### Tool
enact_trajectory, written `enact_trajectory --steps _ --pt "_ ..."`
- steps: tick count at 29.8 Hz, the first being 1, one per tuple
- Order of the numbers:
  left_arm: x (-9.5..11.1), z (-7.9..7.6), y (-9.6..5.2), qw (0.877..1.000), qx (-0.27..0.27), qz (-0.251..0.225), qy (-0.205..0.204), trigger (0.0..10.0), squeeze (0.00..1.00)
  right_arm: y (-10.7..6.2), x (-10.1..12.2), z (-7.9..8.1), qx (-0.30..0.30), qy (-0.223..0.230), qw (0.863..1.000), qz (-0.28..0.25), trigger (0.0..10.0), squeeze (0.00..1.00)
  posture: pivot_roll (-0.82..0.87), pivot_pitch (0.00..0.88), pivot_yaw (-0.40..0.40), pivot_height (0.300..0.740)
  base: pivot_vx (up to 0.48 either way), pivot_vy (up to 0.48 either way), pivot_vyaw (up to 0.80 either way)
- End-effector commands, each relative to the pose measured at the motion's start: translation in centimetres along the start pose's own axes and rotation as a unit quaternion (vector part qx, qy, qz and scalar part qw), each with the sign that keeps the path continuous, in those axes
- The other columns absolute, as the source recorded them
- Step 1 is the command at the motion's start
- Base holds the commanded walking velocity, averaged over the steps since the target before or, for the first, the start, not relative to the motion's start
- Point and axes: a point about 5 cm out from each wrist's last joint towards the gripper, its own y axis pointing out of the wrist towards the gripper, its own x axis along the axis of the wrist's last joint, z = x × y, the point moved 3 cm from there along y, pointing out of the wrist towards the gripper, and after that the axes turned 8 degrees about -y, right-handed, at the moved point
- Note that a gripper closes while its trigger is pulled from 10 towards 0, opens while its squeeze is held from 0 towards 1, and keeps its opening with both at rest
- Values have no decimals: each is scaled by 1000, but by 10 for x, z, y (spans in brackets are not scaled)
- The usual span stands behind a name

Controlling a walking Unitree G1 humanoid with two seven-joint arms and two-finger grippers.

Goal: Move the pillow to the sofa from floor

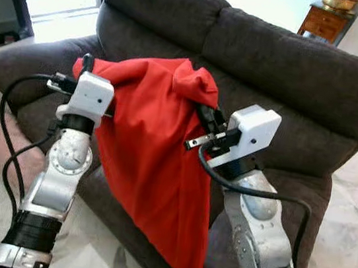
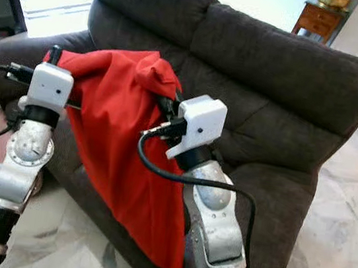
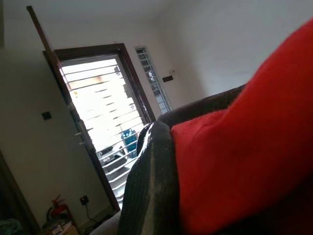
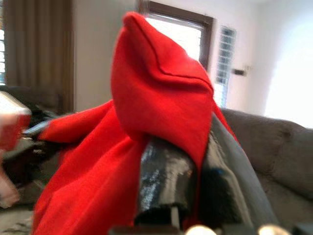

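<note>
Red cloth held up over the sofa (image 1: 294, 77), not yet set down

Head views: at frame centre we hold the limp red cover by its top corners, left gripper (image 1: 85, 67) and right gripper (image 1: 207, 116) each pinching fabric so it hangs clear of the seat; left wrist view: one finger (image 3: 149, 186) presses against red cloth; right wrist view: fingers (image 4: 164, 181) clamp a bunched corner.

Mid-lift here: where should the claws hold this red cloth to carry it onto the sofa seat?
At its two upper corners, one claw from each side, as now: left claw and right claw pinch the red cloth there, so its limp body hangs straight down over the sofa.
</note>
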Motion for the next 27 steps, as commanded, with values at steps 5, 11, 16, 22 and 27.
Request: enact_trajectory --steps 5,11,16,22,27 --pt "16 -1 7 999 -2 -35 -3 10000 0 1 0 -7 -22 -6 1000 0 10000 0 31 0 -79 740 148 0 0" --pt "17 -1 8 999 -3 -36 -2 10000 0 1 -2 -10 -34 -9 999 5 10000 0 28 0 -76 740 287 0 0" --pt "17 -2 8 999 -5 -36 -3 10000 0 0 -6 -18 -59 -19 998 17 10000 0 27 0 -74 740 317 0 0" --pt "16 -3 8 999 -7 -35 -4 10000 0 0 -6 -24 -78 -25 997 19 10000 0 26 0 -74 740 336 0 0" --pt "14 -4 8 999 -12 -31 -6 10000 0 -1 -6 -28 -91 -28 995 21 10000 0 29 0 -75 740 339 0 0"
